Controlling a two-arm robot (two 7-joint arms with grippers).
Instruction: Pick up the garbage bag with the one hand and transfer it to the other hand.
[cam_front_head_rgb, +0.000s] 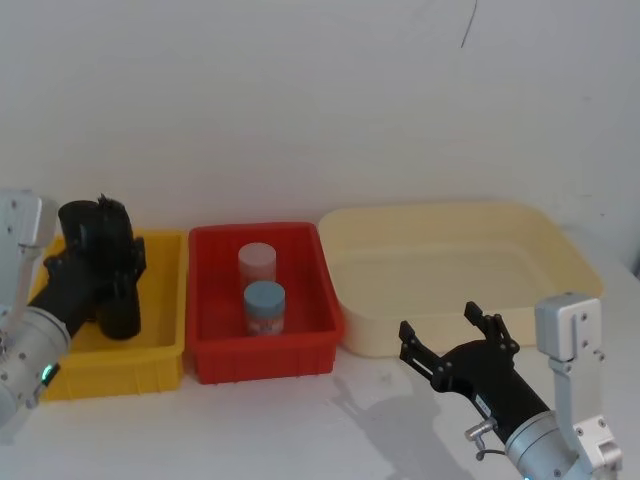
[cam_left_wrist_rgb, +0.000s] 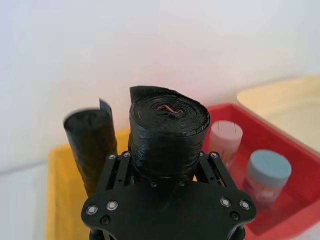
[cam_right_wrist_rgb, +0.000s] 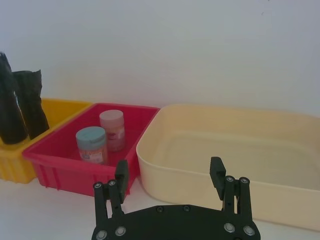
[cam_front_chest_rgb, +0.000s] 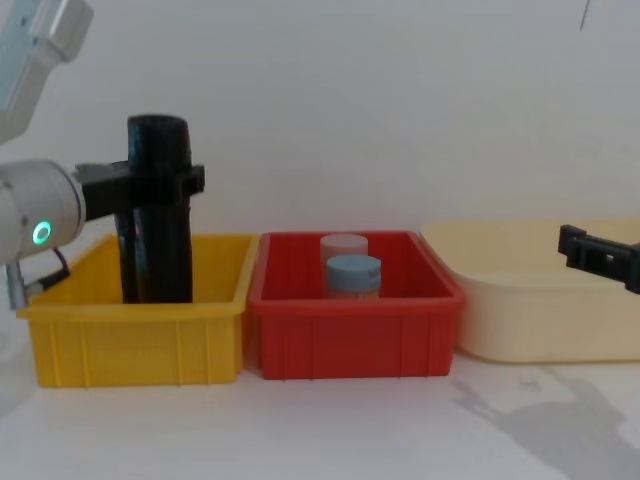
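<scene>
The garbage bag (cam_left_wrist_rgb: 167, 130) is a thick, glossy black roll standing upright over the yellow bin (cam_front_chest_rgb: 130, 340). My left gripper (cam_left_wrist_rgb: 165, 160) is shut on it around the upper part, one finger on each side. In the chest view the garbage bag (cam_front_chest_rgb: 165, 260) rises well above the bin, and the bin wall hides its lower end. From the head camera the bag (cam_front_head_rgb: 92, 225) and left gripper (cam_front_head_rgb: 105, 275) sit at the far left. My right gripper (cam_front_head_rgb: 445, 325) is open and holds nothing, low over the table in front of the cream tub (cam_front_head_rgb: 560, 245).
A slimmer black roll (cam_left_wrist_rgb: 90, 145) stands beside the bag in the yellow bin. The red bin (cam_front_head_rgb: 265, 360) in the middle holds a pink-lidded jar (cam_front_head_rgb: 257, 262) and a blue-lidded jar (cam_front_head_rgb: 265, 305). The wide cream tub lies at the right. A white wall runs close behind.
</scene>
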